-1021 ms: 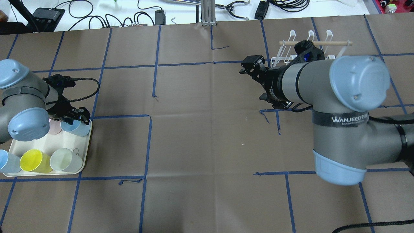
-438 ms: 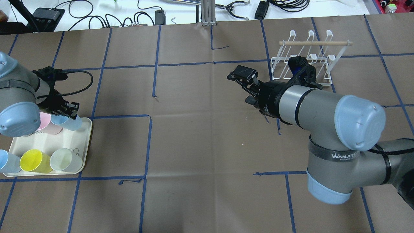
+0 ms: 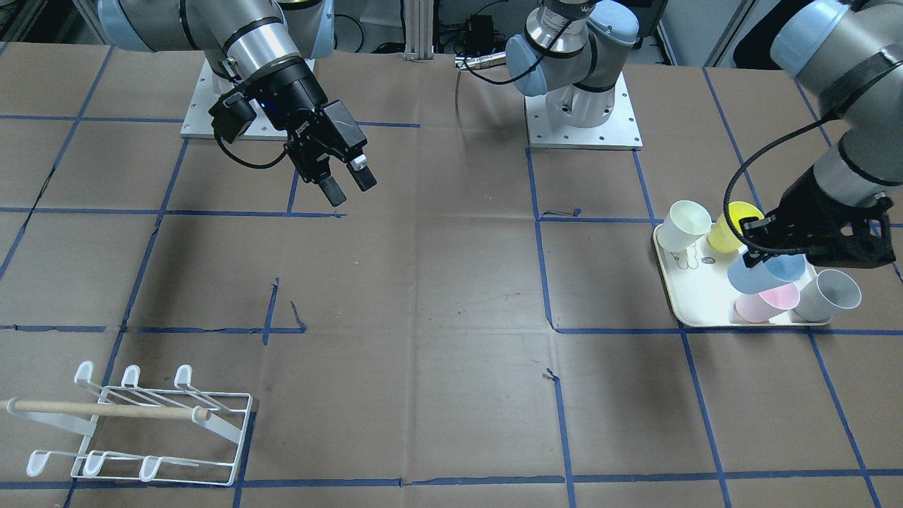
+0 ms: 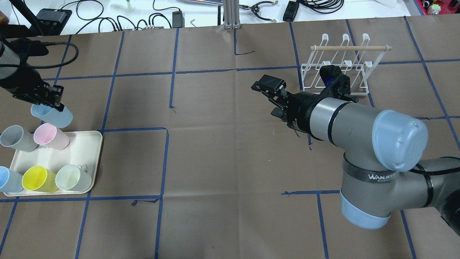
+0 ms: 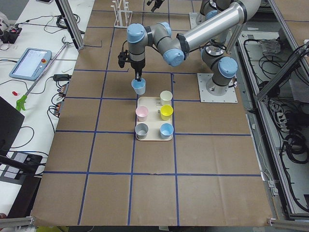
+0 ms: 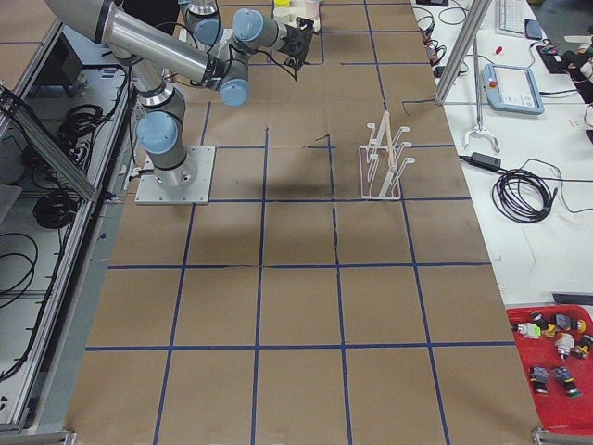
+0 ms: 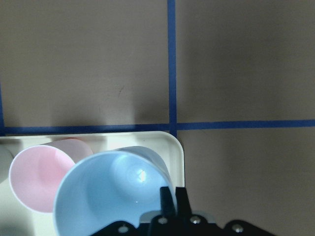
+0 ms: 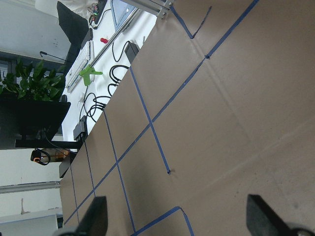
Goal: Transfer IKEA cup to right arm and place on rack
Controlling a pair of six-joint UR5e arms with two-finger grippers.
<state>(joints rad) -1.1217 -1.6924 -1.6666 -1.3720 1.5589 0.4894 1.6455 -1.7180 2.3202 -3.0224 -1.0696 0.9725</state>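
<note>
A light blue IKEA cup (image 4: 54,116) hangs tilted in the air just beyond the tray's far edge. My left gripper (image 4: 48,103) is shut on its rim, which shows clearly in the left wrist view where the cup (image 7: 106,194) fills the lower frame. From the front, the cup (image 3: 765,271) hovers over the cream tray (image 3: 695,293). My right gripper (image 4: 267,96) is open and holds nothing, pointing left above mid-table. Its fingers (image 3: 331,190) hang spread apart. The white wire rack (image 4: 337,68) with its wooden dowel stands behind the right arm.
On the tray (image 4: 84,147) stand a pink cup (image 4: 50,136), a grey cup (image 4: 16,138), a yellow cup (image 4: 37,178), a pale green cup (image 4: 72,178) and another blue cup (image 4: 6,180). Cables and tools lie beyond the table's far edge.
My left gripper has lifted the light blue cup off the tray and raised it almost straight up. My right arm has drawn back from the rack toward mid-table.
</note>
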